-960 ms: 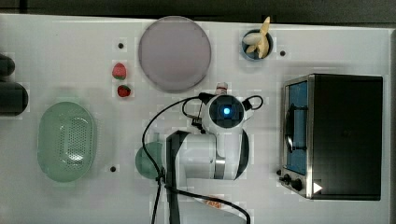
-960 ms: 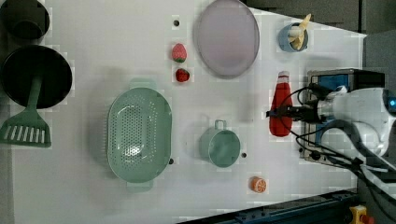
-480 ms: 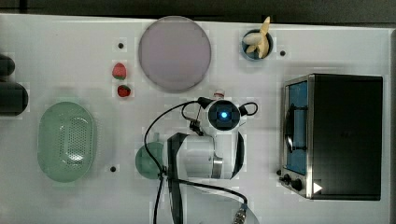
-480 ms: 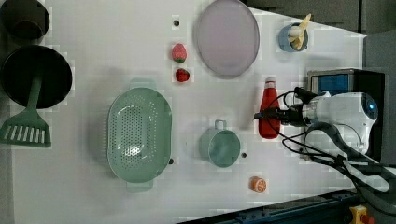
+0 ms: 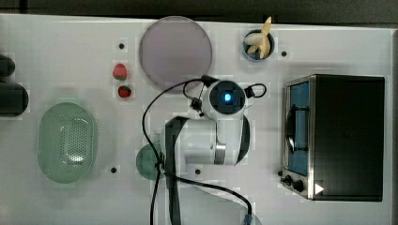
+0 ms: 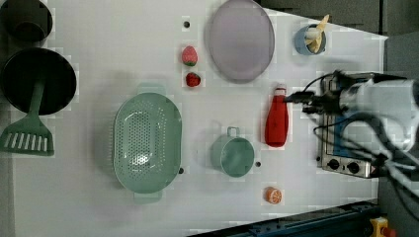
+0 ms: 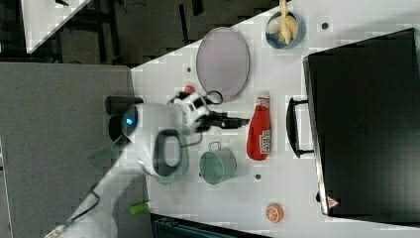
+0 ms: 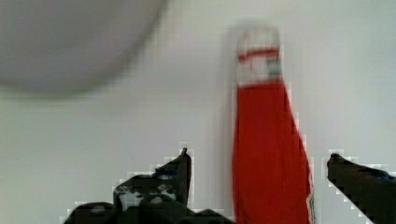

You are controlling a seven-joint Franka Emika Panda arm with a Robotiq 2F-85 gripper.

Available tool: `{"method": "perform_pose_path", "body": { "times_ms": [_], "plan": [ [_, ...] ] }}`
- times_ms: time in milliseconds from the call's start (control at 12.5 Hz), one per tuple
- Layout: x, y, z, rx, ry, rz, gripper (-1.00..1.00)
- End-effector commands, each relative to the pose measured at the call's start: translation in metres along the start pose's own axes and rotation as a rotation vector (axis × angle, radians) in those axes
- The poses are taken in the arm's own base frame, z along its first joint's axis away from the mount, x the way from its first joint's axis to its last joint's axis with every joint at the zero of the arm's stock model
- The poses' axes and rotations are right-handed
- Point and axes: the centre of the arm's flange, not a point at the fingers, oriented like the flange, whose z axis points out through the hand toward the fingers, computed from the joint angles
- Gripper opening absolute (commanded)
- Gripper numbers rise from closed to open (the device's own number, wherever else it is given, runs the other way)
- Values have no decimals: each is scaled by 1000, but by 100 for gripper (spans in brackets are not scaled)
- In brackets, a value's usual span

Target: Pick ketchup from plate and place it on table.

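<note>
A broad white table (image 6: 99, 207) with a few small dark holes carries everything here. The ketchup (image 6: 275, 118), a red bottle with a pale cap, lies on the bare tabletop just below the lilac-grey plate (image 6: 240, 39) in the left view, apart from its rim and not on it. In the wrist view the gripper (image 8: 257, 163) has its two dark fingers spread wide on either side of the bottle's body (a visible gap on each side), so nothing is pinched. In the left view the arm reaches in from the left view's right, its tip near the bottle's cap. Around it lie a mint-green perforated basket (image 6: 146, 143), a green cup with a handle (image 6: 233, 155), an orange slice (image 6: 273, 195), two small red fruits (image 6: 189, 55) beside the plate, and a blue cup holding a banana (image 6: 312, 39). A dark toaster oven (image 5: 345, 136) sits at the top view's right. A black pan with a green spatula (image 6: 29, 118) rests at the left view's left edge. In the right view a grey floor borders the table.
</note>
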Motion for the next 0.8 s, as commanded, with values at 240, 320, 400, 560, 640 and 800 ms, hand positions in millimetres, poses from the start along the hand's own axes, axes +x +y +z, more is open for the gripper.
{"method": "perform_pose_path", "body": {
  "times_ms": [240, 320, 400, 560, 640, 800],
  "plan": [
    [46, -30, -168, 53, 132, 359, 100],
    [48, -35, -193, 48, 118, 397, 100],
    [50, -39, -215, 41, 105, 413, 100],
    [51, -45, -261, 38, 100, 414, 100],
    [50, -44, -280, 32, 92, 416, 100],
    [46, -42, -311, 18, 71, 419, 100]
  ]
}}
